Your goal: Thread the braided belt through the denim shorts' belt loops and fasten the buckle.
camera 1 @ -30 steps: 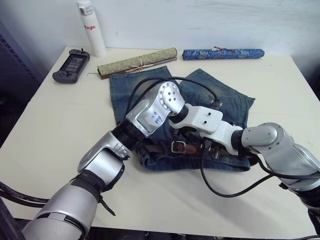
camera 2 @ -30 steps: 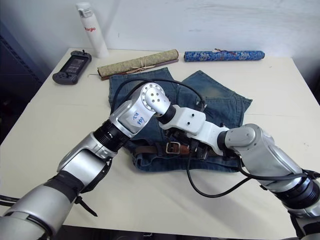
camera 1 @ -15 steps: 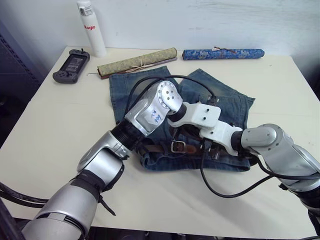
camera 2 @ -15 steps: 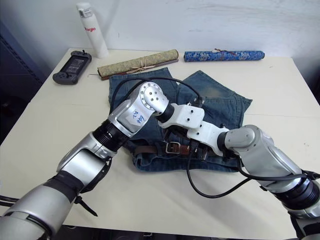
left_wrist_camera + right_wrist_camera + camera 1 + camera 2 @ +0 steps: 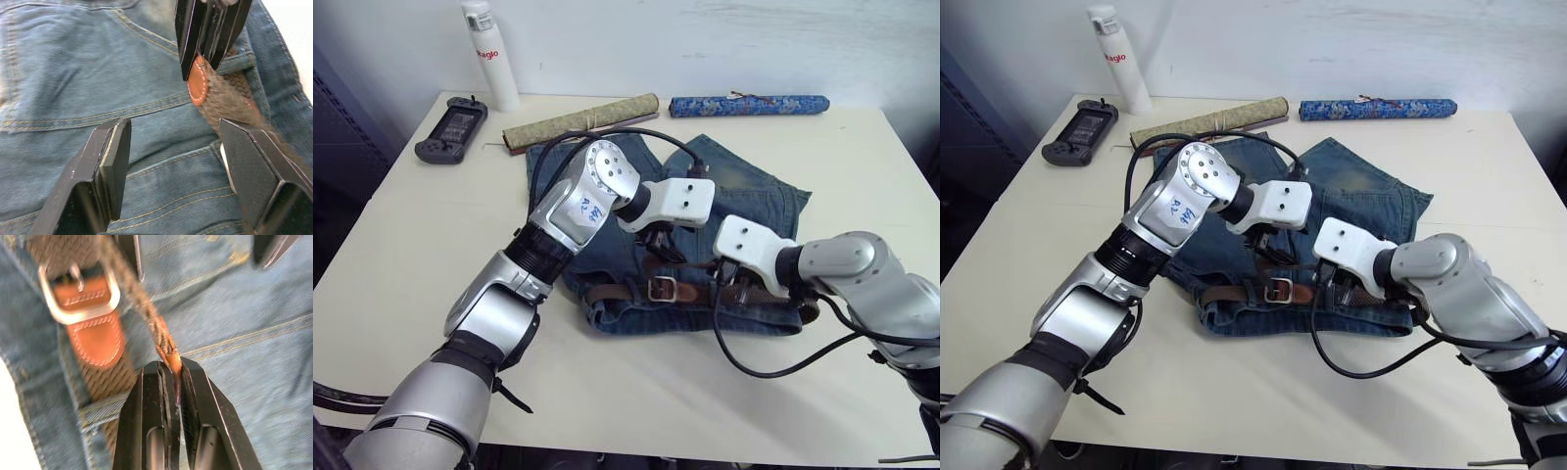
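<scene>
One pair of faded blue denim shorts (image 5: 744,196) lies on the desk (image 5: 431,245), one braided brown belt (image 5: 105,377) along its waistband. Right claw (image 5: 171,369) pinches the belt's tip; left claw (image 5: 171,147) hangs spread just above.

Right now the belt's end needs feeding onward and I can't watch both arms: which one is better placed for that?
Right. The right gripper is shut on the braided belt tip beside the buckle. The left gripper hangs open over the denim shorts, holding nothing.

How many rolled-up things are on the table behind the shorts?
2. A tan roll tied with string lies just behind the denim shorts; a blue patterned roll lies to its right, near the table's far edge.
</scene>
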Motion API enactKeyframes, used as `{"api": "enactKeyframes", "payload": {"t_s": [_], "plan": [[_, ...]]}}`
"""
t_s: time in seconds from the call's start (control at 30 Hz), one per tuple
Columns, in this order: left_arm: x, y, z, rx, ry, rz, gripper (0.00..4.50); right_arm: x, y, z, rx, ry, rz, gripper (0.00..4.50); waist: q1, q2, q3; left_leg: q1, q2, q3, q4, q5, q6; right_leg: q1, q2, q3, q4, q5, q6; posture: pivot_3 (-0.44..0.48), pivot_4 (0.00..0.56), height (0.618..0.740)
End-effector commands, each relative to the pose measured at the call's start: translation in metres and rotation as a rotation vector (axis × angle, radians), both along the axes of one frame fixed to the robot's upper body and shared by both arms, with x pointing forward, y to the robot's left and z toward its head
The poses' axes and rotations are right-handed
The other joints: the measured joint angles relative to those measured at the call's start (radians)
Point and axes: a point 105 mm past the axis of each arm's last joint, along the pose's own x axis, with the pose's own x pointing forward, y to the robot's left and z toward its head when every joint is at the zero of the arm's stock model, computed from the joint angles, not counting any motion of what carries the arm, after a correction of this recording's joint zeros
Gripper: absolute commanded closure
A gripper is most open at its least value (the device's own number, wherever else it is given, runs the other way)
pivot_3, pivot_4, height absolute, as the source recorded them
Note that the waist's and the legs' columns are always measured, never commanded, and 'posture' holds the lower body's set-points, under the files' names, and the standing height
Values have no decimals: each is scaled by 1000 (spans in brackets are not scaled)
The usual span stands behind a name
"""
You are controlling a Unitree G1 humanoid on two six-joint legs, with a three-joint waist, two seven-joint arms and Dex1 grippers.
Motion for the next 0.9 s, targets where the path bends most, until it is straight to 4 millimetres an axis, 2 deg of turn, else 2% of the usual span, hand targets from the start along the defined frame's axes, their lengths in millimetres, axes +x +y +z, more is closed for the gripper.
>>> {"api": "enactKeyframes", "payload": {"t_s": [0.03, 0.3, 0.5, 0.77, 0.9], "plan": [[-6, -8, 21, -77, 15, -19, 1230, 3, 1, 29, 18, -149, 17, 4500, 0, 0, 0, 0, 0, 0, 0, 0, 0, 0, 0, 0, 0, 0, 0, 0, 150, 686], [-9, 1, 51, -189, 78, 9, 1230, 8, -7, 9, -28, -117, -11, 4500, -1, 0, 0, 0, 0, 0, 0, 0, 0, 0, 0, 0, 0, 0, 0, 0, 150, 686], [-22, 0, 26, -130, 102, -13, 1230, 11, -3, 9, -9, -119, -10, 4500, -2, 0, 0, 0, 0, 0, 0, 0, 0, 0, 0, 0, 1, 0, 0, 0, 150, 686], [-17, -10, -1, -75, 25, 15, 1230, 8, 3, 14, 14, -119, 3, 4500, 0, 0, 0, 0, 0, 0, 0, 0, 0, 0, 0, 1, 1, 0, 0, 0, 150, 686], [-15, -12, -8, -72, 36, 24, 1230, 7, 5, 16, 21, -123, 6, 4500, 0, 0, 0, 0, 0, 0, 0, 0, 0, 0, 0, 1, 1, 0, 0, 0, 150, 686]]}}
